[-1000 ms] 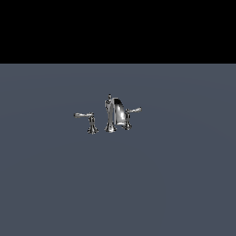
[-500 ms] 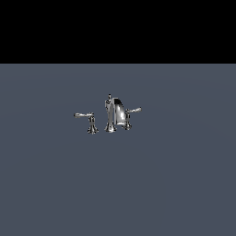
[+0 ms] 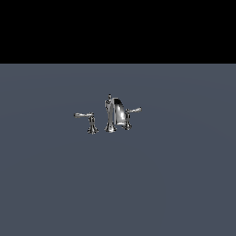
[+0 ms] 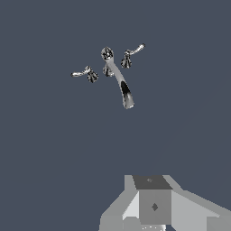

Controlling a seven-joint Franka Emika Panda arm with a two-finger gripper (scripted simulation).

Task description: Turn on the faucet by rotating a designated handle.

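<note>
The chrome faucet [image 3: 114,115] stands on the dark grey floor in the middle of the exterior view, with an arched spout topped by a small knob. The handle [image 3: 133,111] is the lever on the exterior view's right, its slim arm tilted slightly upward. In the wrist view the faucet [image 4: 122,83] and the handle [image 4: 134,49] show from above, far from my gripper [image 4: 153,198]. Only grey parts of the gripper show at the picture's edge, and I cannot tell how its jaws stand. The arm is out of the exterior view.
A twin chrome lever [image 3: 84,115] with a level arm stands on the exterior view's left of the spout; it also shows in the wrist view [image 4: 82,73]. The flat dark grey floor [image 3: 175,184] spreads around the faucet.
</note>
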